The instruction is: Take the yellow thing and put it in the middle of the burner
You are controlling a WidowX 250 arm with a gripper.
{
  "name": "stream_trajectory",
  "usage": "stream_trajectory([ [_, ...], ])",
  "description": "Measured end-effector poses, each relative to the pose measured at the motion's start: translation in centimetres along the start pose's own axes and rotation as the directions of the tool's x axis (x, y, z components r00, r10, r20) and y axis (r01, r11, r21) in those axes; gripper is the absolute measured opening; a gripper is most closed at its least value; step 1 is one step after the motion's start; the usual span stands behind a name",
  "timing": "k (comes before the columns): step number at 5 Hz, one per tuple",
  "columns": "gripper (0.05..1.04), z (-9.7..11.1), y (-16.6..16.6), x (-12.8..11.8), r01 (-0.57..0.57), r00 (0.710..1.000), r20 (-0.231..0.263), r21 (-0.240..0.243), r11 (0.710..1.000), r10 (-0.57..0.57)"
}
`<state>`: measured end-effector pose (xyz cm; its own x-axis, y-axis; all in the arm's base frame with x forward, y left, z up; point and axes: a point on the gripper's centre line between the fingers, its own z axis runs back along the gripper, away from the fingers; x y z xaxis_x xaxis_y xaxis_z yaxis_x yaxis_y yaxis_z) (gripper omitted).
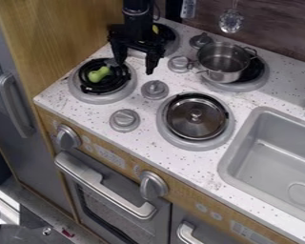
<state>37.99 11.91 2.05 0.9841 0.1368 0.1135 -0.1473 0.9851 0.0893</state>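
Here's the pot (pixel 220 61), our landmark, and well to its left, a little farther back, a small patch of the yellow thing (pixel 155 29) peeks out at the back burner (pixel 173 42). Most of it sits behind the gripper (pixel 135 67), so which way it points, and how its long axis runs, I can't tell!

The gripper hangs left of the pot, fingers spread wide, nothing pinched between them, tips down over the counter (pixel 142 112). It's squarely in the camera's line to the yellow patch.

Farther left of the pot and slightly nearer us, a green thing (pixel 99 74) lies on the left burner (pixel 95 98), its fat end aimed to the lower left, long axis slanting up to the right, over black coils. That burner's middle is taken!

Nearer us from the pot, a touch left, the lid (pixel 187 123) covers its burner (pixel 195 145). The pot itself occupies the burner (pixel 257 80) beneath it. Just left of the pot stands a knob (pixel 179 64); behind it, the ladle (pixel 231 21) hangs. Nearer us and right of the pot, there's the sink (pixel 241 140).
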Motion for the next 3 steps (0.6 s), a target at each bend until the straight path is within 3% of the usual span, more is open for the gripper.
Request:
stream_trajectory([
  [1, 0.999, -1.7, -0.3, -0.7, -0.002, 0.999, -0.045, -0.012, 1.000, 0.001],
  [2, 0.999, -3.1, 0.3, 2.3, 0.013, 1.000, -0.018, -0.069, 0.998, -0.014],
  [3, 0.999, -3.1, 3.4, 5.1, 0.064, 0.996, 0.071, -0.073, 0.995, -0.059],
])
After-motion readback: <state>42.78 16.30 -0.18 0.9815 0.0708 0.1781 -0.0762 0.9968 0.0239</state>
